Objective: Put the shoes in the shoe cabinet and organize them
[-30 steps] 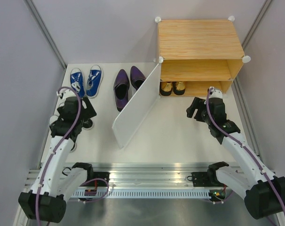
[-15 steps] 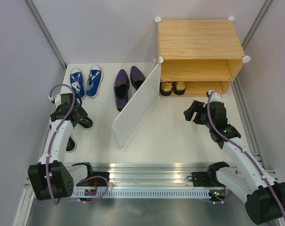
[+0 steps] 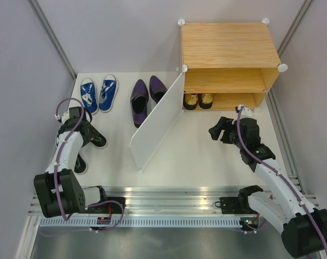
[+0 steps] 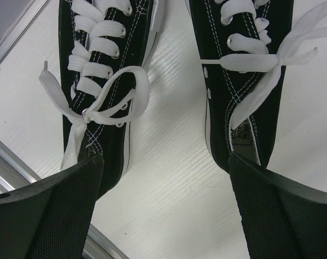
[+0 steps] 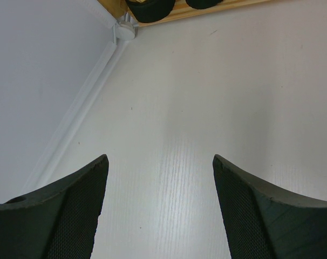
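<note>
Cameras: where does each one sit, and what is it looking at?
Top: above and behind, looking down on table, cabinet, left arm and right arm.
Left wrist: on the left gripper, open, looking down at black shoes.
Right wrist: on the right gripper, open, looking down at table and cabinet corner.
Shared: top and left wrist both show the black shoes.

Bright, even overhead light, soft shadows, mild glare on the white table (image 5: 174, 156); all views sharp.

Cabinet (image 3: 228, 43) sits back right on the worktop (image 3: 196, 156), a shoe pair (image 3: 191, 100) inside its bottom shelf; sneakers (image 3: 88, 93) and dress shoes (image 3: 138, 100) lie left of it.
</note>
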Robot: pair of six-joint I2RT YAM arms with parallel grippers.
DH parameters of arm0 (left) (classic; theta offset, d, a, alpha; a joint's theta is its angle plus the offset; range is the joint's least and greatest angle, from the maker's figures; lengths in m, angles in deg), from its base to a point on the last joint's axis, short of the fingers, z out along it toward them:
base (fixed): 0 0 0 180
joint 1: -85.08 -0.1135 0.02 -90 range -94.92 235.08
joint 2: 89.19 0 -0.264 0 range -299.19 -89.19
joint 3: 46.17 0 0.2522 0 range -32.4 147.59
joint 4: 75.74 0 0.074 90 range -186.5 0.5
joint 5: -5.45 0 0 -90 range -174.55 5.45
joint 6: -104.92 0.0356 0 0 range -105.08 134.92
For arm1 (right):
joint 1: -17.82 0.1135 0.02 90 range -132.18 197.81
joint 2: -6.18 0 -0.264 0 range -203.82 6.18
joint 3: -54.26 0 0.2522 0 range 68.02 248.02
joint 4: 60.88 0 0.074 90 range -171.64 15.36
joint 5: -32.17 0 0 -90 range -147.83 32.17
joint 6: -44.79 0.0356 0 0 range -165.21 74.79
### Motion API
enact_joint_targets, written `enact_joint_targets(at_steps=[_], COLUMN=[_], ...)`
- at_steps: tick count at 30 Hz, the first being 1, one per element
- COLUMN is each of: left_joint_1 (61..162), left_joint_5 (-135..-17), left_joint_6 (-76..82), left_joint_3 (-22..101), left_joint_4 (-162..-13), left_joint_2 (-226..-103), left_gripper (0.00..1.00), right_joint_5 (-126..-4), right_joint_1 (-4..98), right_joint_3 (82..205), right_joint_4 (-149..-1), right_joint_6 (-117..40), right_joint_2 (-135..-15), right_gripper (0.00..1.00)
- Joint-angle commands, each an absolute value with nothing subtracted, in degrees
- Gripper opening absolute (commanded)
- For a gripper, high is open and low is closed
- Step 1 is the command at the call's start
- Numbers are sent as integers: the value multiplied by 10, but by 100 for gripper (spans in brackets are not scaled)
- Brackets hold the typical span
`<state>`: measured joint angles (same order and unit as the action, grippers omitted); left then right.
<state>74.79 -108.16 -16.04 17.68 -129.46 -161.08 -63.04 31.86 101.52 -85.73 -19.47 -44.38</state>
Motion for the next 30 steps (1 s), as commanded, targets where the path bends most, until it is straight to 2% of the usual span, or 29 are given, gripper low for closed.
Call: enact_joint_targets(at_steps=[1,8,24,30], left_joint_1=[736,719,718,718], left_joint_5=[-1069,-1045,-1135,-1142], left_joint_6=[-186,-187,-242,-251], left_joint_3=[192,191,192,192], left_joint_4=[-1295,-1291,-1325,-1324], left_joint_2=[-1617,-1622,-1611,-1646], left_gripper=[99,99,99,99], right_joint_5=[-637,-623,-603,-603], right_joint_1=[320,320,319,321], right_joint_3=[1015,1015,1015,1016], right_joint_4=[-834,-834,-834,-834], right_joint_6=[-195,-198,-202,-203], right_joint_2=[-436,-447,-451,-454], right_gripper=[82,81,82,82])
